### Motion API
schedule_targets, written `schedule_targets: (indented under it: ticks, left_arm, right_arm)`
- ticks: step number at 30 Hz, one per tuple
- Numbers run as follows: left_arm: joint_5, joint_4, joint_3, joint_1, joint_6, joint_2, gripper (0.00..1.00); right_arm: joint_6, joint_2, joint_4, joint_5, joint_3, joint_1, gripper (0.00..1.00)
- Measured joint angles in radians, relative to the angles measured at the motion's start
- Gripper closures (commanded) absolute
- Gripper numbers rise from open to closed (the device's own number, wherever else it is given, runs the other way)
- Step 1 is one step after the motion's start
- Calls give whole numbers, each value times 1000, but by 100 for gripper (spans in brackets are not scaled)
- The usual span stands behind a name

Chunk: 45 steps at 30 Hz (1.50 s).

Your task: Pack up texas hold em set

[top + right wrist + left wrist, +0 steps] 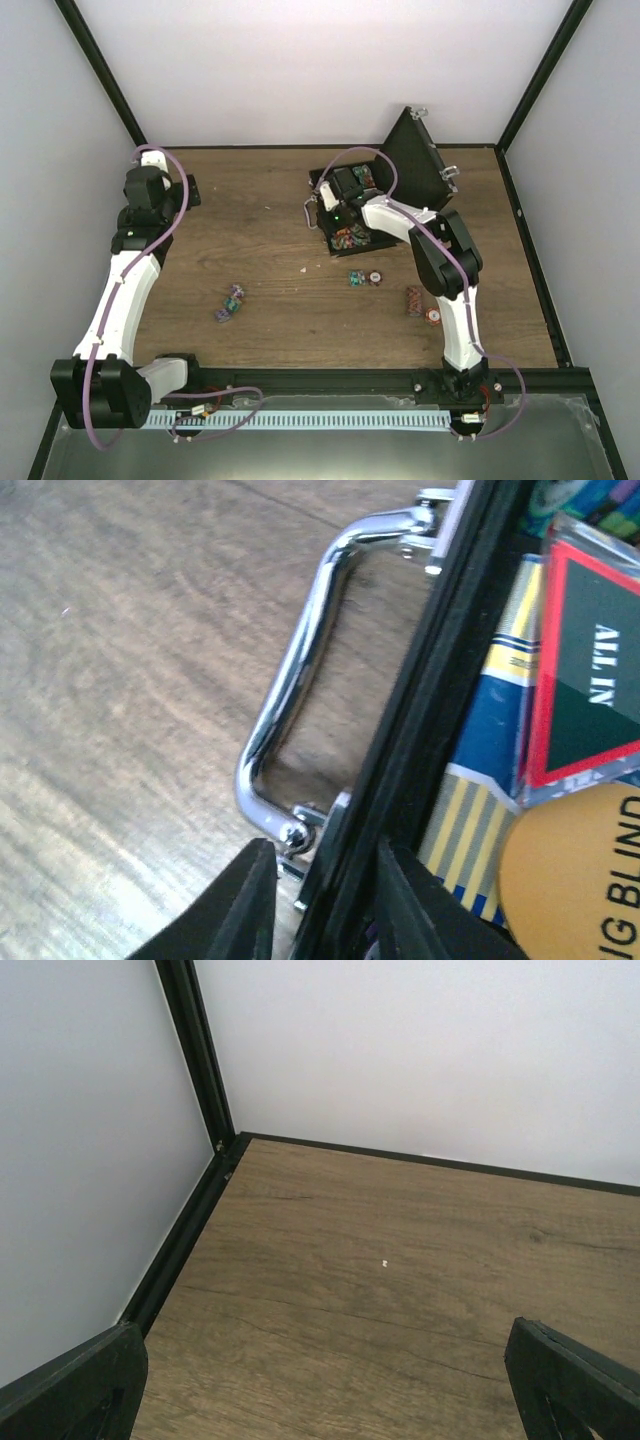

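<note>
The black briefcase (345, 238) lies open at the back middle, its lid (415, 160) standing up. Inside I see chips, a blue and yellow card deck (490, 740), a red "ALL IN" plaque (590, 680) and an orange "BIG BLIND" button (580, 880). My right gripper (325, 205) (325, 900) straddles the case's front wall (420, 720) beside the silver handle (290, 690), one finger outside and one inside, partly open. My left gripper (190, 190) (330, 1360) is open and empty over bare wood at the back left.
Loose chip stacks lie on the table: a purple group (229, 303) left of centre, a pair (365, 278) below the case, and more (414, 300) (433, 317) by the right arm. White walls with black frame posts (200, 1070) enclose the table.
</note>
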Motion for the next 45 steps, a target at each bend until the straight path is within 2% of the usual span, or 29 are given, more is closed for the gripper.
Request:
schedule_targets:
  ticks: [6, 10, 13, 18, 24, 29, 34, 45]
  left_arm:
    - [-6, 2, -3, 0, 0, -7, 0]
    - [-16, 7, -15, 0, 0, -20, 0]
    - [-25, 11, -20, 0, 0, -31, 0]
    - [-32, 16, -21, 0, -1, -42, 0]
    - [-43, 23, -26, 0, -1, -45, 0]
    - [-54, 23, -33, 0, -1, -51, 0]
    - [-58, 23, -33, 0, -1, -51, 0]
    - [-69, 30, -35, 0, -1, -51, 0]
  right_arm:
    - [21, -64, -40, 10, 0, 26, 37]
    - [45, -182, -69, 43, -8, 33, 28]
    - [70, -294, -82, 74, -53, 33, 24]
    - [131, -426, -152, 119, -197, 33, 24]
    - [220, -440, -252, 111, -372, 33, 20]
    - [271, -440, -323, 125, -419, 66, 19]
    - [293, -441, -339, 129, -428, 121, 27]
    - [315, -440, -343, 147, -445, 140, 43]
